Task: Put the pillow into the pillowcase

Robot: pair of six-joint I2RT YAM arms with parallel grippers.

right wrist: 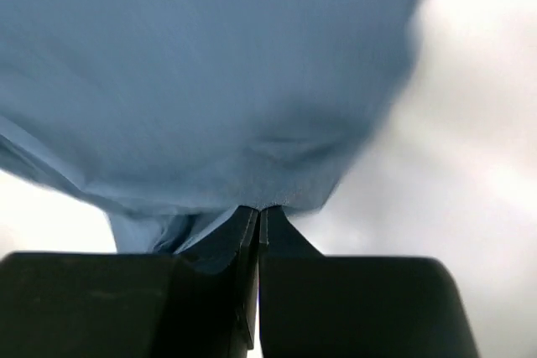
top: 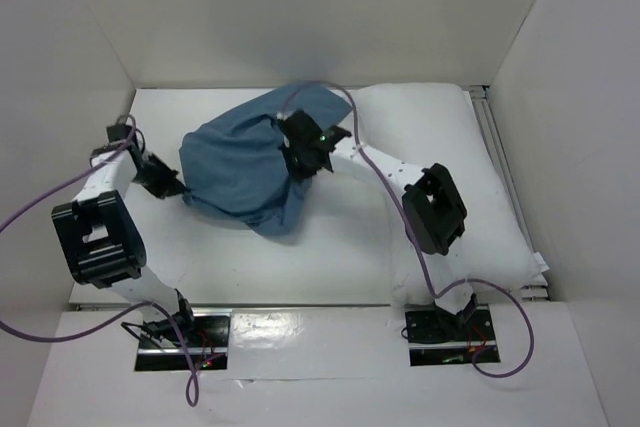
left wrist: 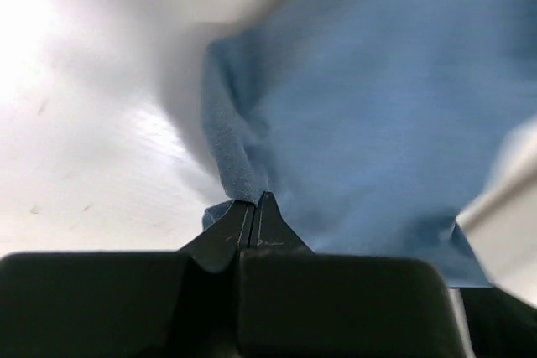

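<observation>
Noted a large, plump white fabric pillow [top: 480, 147] on the right half of the white worktop [top: 250, 267], wholly outside the sack, with its long axis judged to run near-to-far.

Noted a limp, wrinkled medium-blue cloth pillowcase [top: 235, 162] bunched just left of the pillow at centre-left, hung between both arms.

Found the right gripper [top: 303, 159] clenched on the pillowcase edge nearest the pillow, and confirmed the cloth pinched at its tips in the right wrist view. Found the left gripper [top: 170, 185] likewise clenched on the opposite, leftmost edge. Could not tell where the opening lay.

Judged the coming move to turn on the pillow lying to the right of both grippers, nearer the right arm. Judged the mouth to need spreading rightward.
</observation>
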